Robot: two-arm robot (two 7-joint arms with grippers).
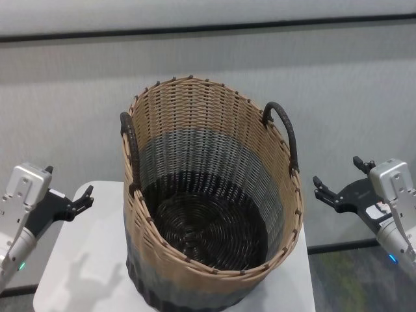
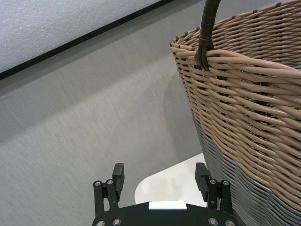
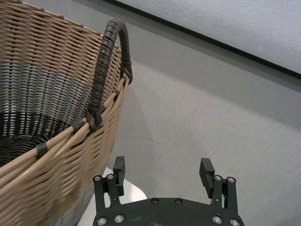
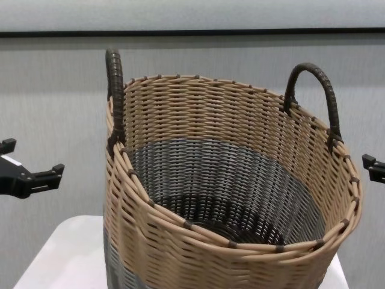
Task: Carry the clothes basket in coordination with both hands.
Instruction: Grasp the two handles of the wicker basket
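The clothes basket [image 1: 208,195] stands upright and empty on a small white table [image 1: 84,260], with a tan upper band, a grey middle band and a dark base. Its dark loop handles stand at the left [image 1: 130,146] and right [image 1: 286,133] of the rim. My left gripper [image 1: 68,183] is open and hovers left of the basket, apart from it; the left wrist view shows it [image 2: 160,176] beside the basket wall [image 2: 244,122]. My right gripper [image 1: 338,173] is open and hovers right of the basket, apart from it; the right wrist view shows it [image 3: 162,168] below the right handle [image 3: 106,70].
A grey wall with a dark stripe [image 1: 208,32] stands behind the table. The table's top is clearly wider than the basket. Grey floor [image 1: 351,279] shows to the right, below the right arm.
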